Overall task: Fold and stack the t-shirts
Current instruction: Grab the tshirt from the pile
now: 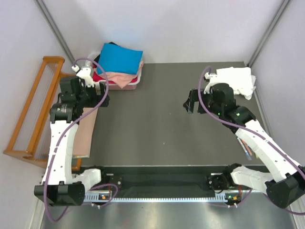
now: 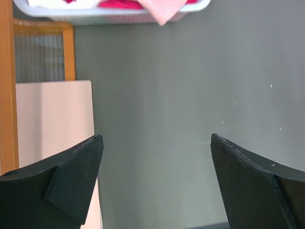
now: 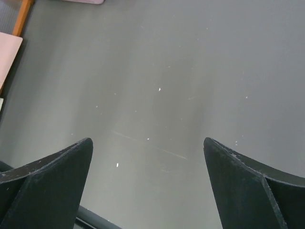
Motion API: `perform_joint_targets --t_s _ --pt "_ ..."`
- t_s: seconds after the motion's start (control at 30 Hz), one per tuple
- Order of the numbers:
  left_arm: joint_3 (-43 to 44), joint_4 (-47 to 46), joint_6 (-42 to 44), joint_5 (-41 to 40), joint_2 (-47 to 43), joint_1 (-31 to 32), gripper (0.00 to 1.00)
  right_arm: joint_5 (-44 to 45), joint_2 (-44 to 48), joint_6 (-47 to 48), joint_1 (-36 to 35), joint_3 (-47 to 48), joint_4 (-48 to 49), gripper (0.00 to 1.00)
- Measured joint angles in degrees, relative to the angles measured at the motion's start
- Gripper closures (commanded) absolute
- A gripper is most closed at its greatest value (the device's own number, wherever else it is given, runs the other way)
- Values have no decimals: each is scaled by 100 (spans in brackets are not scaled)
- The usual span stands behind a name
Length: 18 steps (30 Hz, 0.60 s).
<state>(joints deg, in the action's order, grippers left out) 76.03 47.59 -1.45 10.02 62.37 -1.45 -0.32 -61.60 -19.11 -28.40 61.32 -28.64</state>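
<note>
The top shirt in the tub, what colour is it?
The top t-shirt is bright blue; the top view shows it best.

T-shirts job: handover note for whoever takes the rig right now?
Left gripper: jaws open, empty, above the dark grey table near the tub.
Right gripper: jaws open, empty, above the table.
Bright blue cloth t-shirt tops the salmon-pink t-shirt and red t-shirt in the white plastic tub, far left. White cloth t-shirt lies bunched far right.
Done: no neat stack visible.
Left: fold and stack them all.
</note>
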Motion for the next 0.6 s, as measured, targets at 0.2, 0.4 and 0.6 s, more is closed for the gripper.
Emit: perform_joint_targets --t_s 0.2,0.4,0.6 --pt "286 -431 -140 101 640 0 10 -138 -9 -44 0 -4 79 0" --pt "1274 -870 -131 48 2229 116 11 -153 48 -52 0 -26 155 0" --pt "2898 -914 -92 -317 4087 374 8 -175 87 -52 0 -85 251 0"
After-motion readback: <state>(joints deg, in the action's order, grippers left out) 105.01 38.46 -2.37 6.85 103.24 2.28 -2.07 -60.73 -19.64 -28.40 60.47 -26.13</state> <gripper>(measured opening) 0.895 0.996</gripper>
